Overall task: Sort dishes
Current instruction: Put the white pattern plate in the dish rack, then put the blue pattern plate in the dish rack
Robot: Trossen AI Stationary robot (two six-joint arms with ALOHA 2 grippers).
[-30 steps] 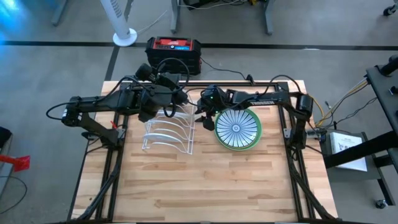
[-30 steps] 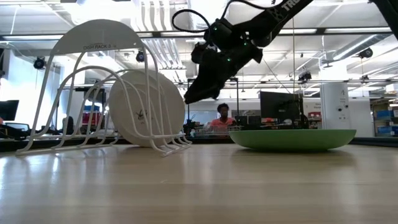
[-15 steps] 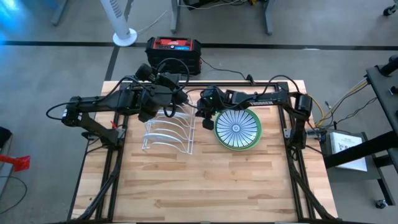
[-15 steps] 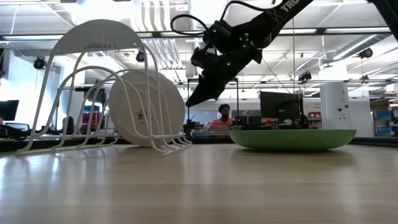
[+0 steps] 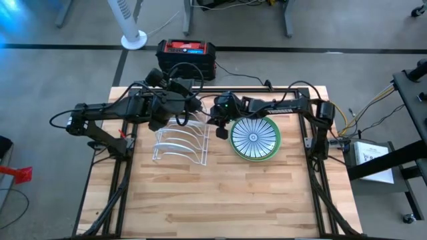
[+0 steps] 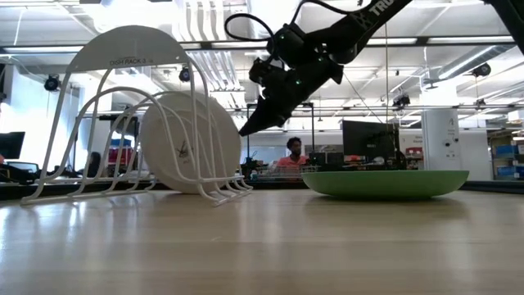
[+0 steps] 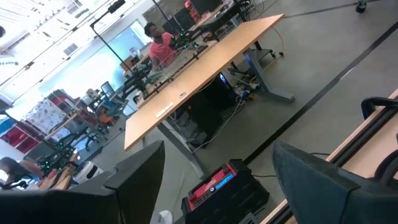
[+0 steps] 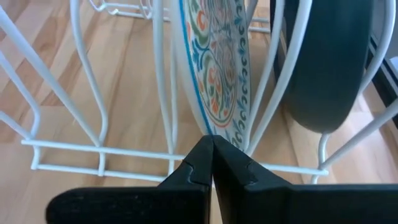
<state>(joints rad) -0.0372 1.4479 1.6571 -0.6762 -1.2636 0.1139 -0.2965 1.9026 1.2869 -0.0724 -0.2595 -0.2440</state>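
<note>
Patterned plate (image 8: 214,68) upright in white wire rack (image 8: 87,118), dark plate (image 8: 329,62) beside it, right gripper (image 8: 213,163) pinched closed on nothing, left gripper (image 7: 217,171) spread wide.

- The table (image 5: 220,193) shows pale wood in butcher-block strips — smooth, with a soft sheen in the low view.
- The rack (image 8: 87,146) is thin wire, coated glossy white.
- The patterned plate (image 8: 217,56) looks like glazed ceramic, shiny.
- The dark plate (image 8: 326,62) is smooth — a duller satin.
- The green plate (image 6: 385,182) has an even, low-gloss underside.
- The right gripper (image 8: 212,163) fingers look like matt black plastic.
</note>
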